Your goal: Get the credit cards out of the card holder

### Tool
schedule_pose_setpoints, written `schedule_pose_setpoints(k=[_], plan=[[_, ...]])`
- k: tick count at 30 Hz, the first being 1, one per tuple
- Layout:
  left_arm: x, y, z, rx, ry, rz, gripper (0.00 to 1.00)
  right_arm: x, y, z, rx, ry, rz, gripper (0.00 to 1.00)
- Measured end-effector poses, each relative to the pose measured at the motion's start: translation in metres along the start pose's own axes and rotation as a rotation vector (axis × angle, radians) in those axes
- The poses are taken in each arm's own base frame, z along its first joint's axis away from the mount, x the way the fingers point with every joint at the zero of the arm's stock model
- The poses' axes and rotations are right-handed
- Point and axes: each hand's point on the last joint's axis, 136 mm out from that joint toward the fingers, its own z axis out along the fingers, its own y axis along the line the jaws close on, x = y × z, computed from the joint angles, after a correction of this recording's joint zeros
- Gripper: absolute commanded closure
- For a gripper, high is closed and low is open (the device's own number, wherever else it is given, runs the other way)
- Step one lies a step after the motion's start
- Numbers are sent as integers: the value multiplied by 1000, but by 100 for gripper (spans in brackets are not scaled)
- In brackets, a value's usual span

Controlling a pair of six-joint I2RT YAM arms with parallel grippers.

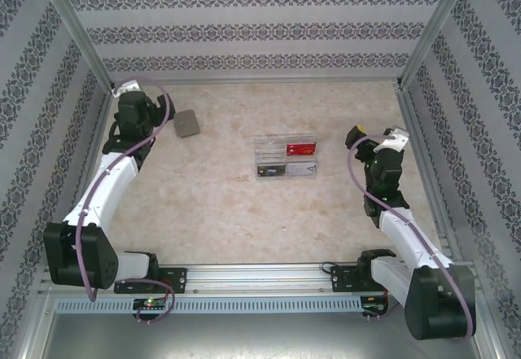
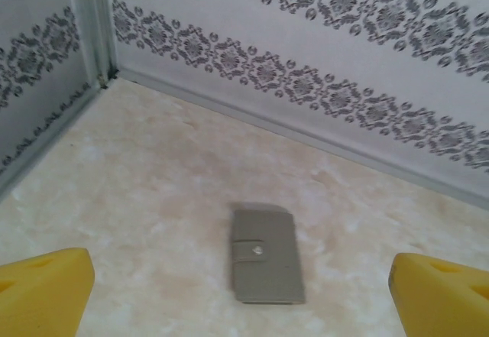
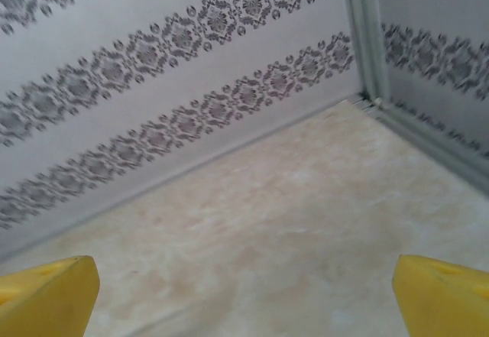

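Note:
The card holder (image 1: 187, 123) is a small grey bifold case lying folded shut at the back left of the table. In the left wrist view the card holder (image 2: 266, 257) shows its tab and snap on top. My left gripper (image 1: 146, 115) hovers just left of it, open, and in its wrist view the left gripper (image 2: 243, 305) has nothing between its yellow fingertips (image 2: 46, 291). A red card (image 1: 301, 146), a dark card (image 1: 271, 169) and a whitish card (image 1: 303, 168) lie in a clear tray. My right gripper (image 1: 362, 141) is open and empty, right of the tray; its own camera shows the right gripper (image 3: 244, 299) over bare table.
The clear acrylic compartment tray (image 1: 259, 157) stands mid-table. Patterned walls with metal posts (image 1: 77, 29) close in the back and both sides. The back right corner (image 3: 365, 96) lies ahead of the right gripper.

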Motion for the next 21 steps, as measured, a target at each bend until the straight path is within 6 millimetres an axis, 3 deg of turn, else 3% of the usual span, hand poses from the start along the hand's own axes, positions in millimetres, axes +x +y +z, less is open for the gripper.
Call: schedule_pose_setpoints(k=[4, 10, 12, 16, 21], plan=[[25, -6, 20, 0, 149, -23, 1, 20, 35, 2, -133, 164, 95, 2], [97, -1, 81, -76, 438, 27, 26, 59, 120, -23, -367, 356, 69, 2], [119, 2, 98, -106, 526, 53, 32, 76, 139, -34, -415, 403, 30, 2], [145, 8, 124, -153, 634, 110, 43, 103, 156, -45, -457, 469, -35, 2], [152, 9, 143, -175, 686, 167, 46, 119, 158, -46, -445, 514, -77, 2]])
